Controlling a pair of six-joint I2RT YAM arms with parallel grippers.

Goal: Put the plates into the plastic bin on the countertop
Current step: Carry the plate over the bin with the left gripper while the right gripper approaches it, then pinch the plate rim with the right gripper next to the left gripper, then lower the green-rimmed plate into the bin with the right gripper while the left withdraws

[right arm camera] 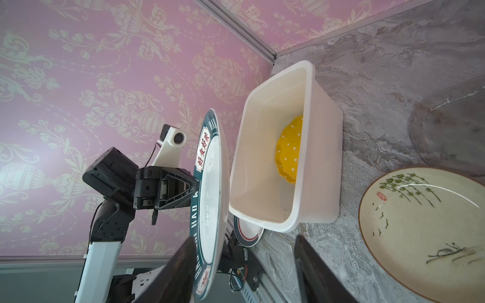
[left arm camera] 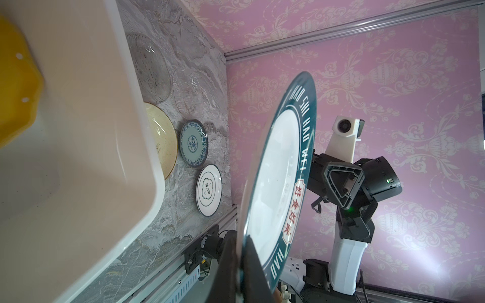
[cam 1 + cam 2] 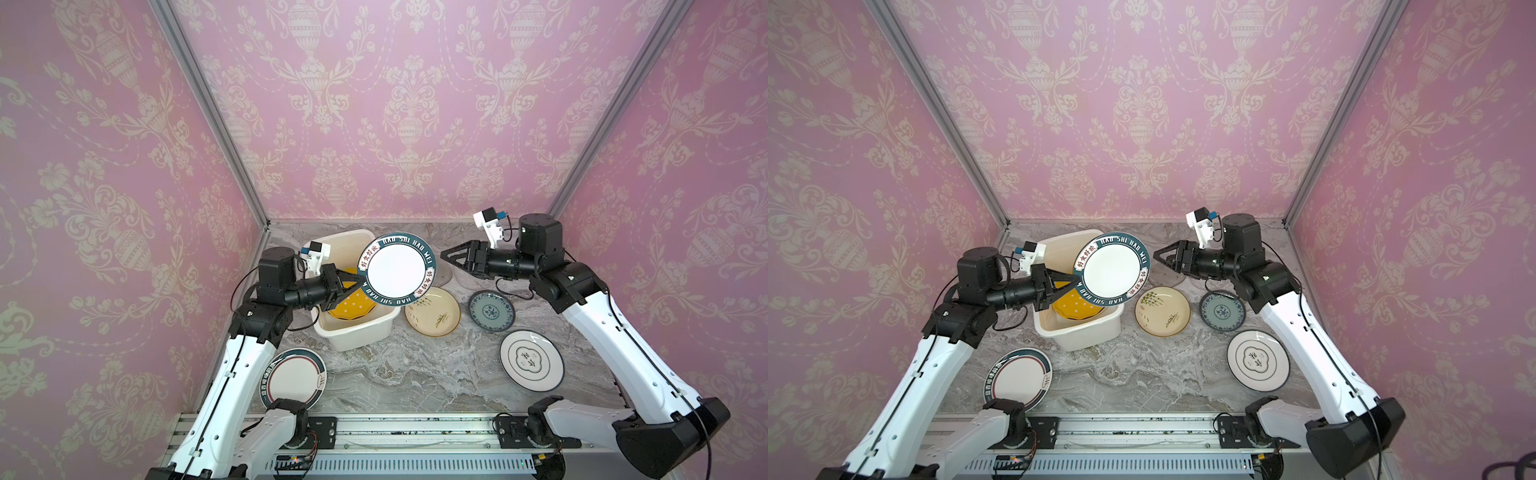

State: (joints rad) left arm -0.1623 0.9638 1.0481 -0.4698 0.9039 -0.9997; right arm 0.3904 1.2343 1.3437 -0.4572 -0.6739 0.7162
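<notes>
**Left gripper holds one plate over the bin; one inside, six on the countertop**

Eight plates show. The left gripper (image 3: 358, 286) pinches the rim of a teal-rimmed plate (image 3: 397, 269). That plate stands tilted on edge above the right side of the bin (image 3: 353, 338) and is clear of it. One yellow plate (image 3: 347, 305) lies inside the bin, which stands far left on the countertop (image 3: 415, 374).

Six plates lie flat on the countertop:
- a glass plate (image 2: 149, 68), far, just right of the bin
- a second glass plate (image 2: 187, 94), right of the first
- a cream plate (image 3: 432, 311), right of the bin
- a blue plate (image 3: 491, 311), just right of the cream plate
- a cloud-marked plate (image 3: 531, 360), near right
- a red-lined plate (image 3: 295, 376), near left, partly under the left arm

The right gripper (image 3: 444, 254) has its jaws spread and empty. It hovers over the glass plates, just beside the teal-rimmed plate's right edge. Whether it touches that plate cannot be told.
</notes>
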